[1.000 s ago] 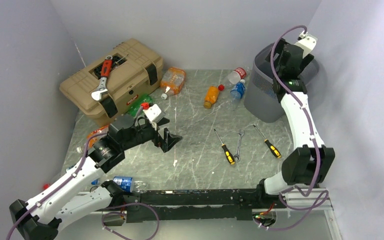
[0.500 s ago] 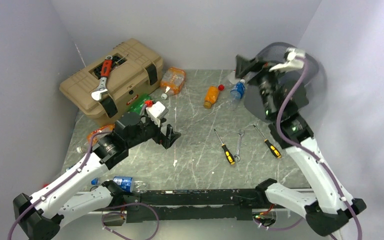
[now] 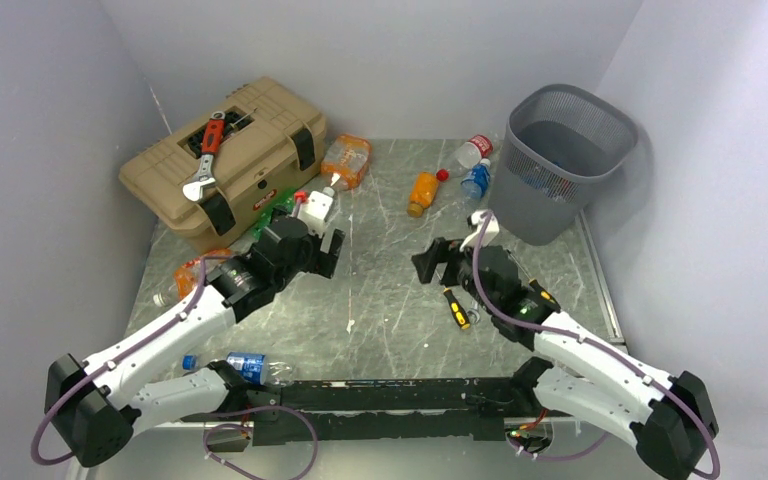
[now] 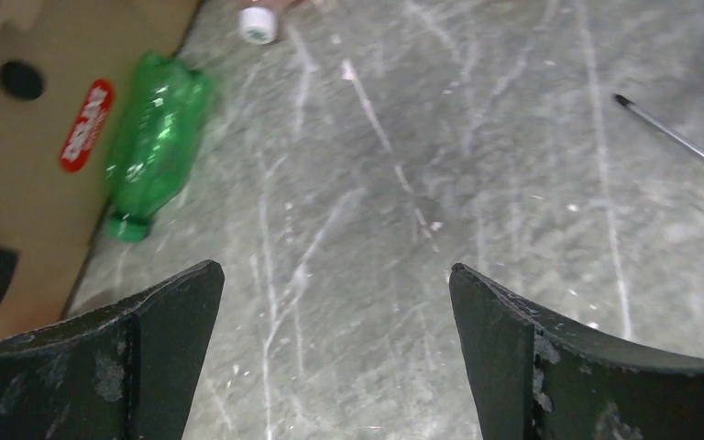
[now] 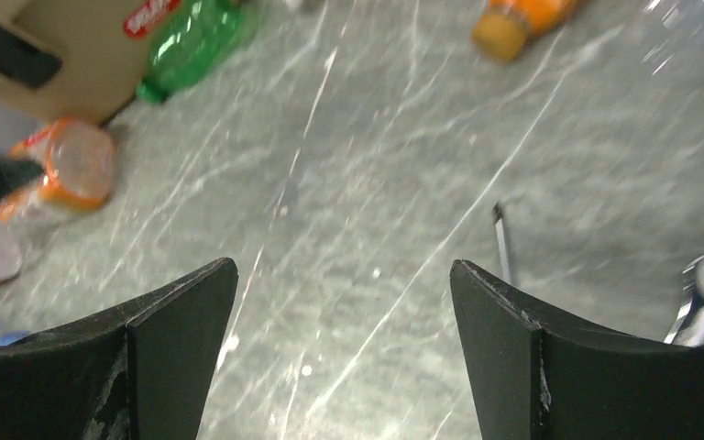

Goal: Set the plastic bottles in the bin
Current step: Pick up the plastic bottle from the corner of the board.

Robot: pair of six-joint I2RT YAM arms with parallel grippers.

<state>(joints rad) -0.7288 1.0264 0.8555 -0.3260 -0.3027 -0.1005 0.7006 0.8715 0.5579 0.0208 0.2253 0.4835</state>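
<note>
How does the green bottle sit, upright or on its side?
On its side: the green bottle lies flat on the table beside the toolbox.

Jaws wide apart; green bottle point(image 5: 192, 41) beside tan toolbox point(image 5: 64, 46); orange bottle point(image 5: 518, 20) at top edge.

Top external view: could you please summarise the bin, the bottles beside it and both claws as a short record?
bin: upright, far right corner
bottles near bin: red-label bottle, blue-label bottle, orange bottle, all lying on the table
green bottle: lying beside the toolbox
left claw: open, empty
right claw: open, empty
</note>
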